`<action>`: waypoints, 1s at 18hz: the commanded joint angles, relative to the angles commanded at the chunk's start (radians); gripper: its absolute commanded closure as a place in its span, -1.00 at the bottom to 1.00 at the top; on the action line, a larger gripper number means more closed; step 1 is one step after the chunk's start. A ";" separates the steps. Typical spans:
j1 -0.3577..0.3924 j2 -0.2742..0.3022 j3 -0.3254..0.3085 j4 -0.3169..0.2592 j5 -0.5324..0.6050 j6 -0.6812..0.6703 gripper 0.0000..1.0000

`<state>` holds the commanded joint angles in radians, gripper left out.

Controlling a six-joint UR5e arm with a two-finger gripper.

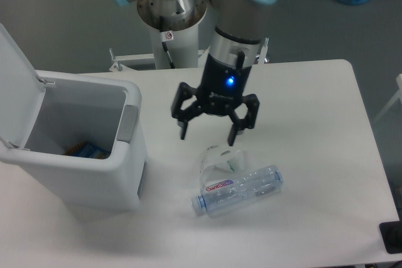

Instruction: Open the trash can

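The white boxy trash can (81, 167) stands at the left of the table. Its lid (17, 86) is swung up and back at the far left, so the inside shows, with some blue and orange items at the bottom. The grey push tab (127, 123) is on its right rim. My gripper (208, 135) hangs over the table to the right of the can, apart from it. It is open and empty, fingers pointing down, well above a white cup.
A clear plastic bottle (239, 191) with a red and blue label lies on its side below the gripper. A small white cup (220, 158) lies beside it. The robot base (169, 23) stands at the back. The table's right edge (370, 149) slants down.
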<state>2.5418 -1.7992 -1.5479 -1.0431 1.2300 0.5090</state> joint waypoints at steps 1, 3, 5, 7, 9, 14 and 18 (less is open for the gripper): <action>0.002 -0.012 0.008 0.000 0.035 0.044 -1.00; 0.030 -0.041 0.015 -0.002 0.109 0.165 -1.00; 0.061 -0.063 0.032 -0.003 0.131 0.265 -1.00; 0.078 -0.095 0.055 -0.002 0.134 0.327 -1.00; 0.089 -0.129 0.086 -0.005 0.169 0.394 -1.00; 0.087 -0.167 0.086 -0.002 0.227 0.560 -1.00; 0.084 -0.180 0.078 0.000 0.288 0.568 -1.00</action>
<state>2.6262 -1.9788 -1.4696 -1.0431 1.5184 1.0768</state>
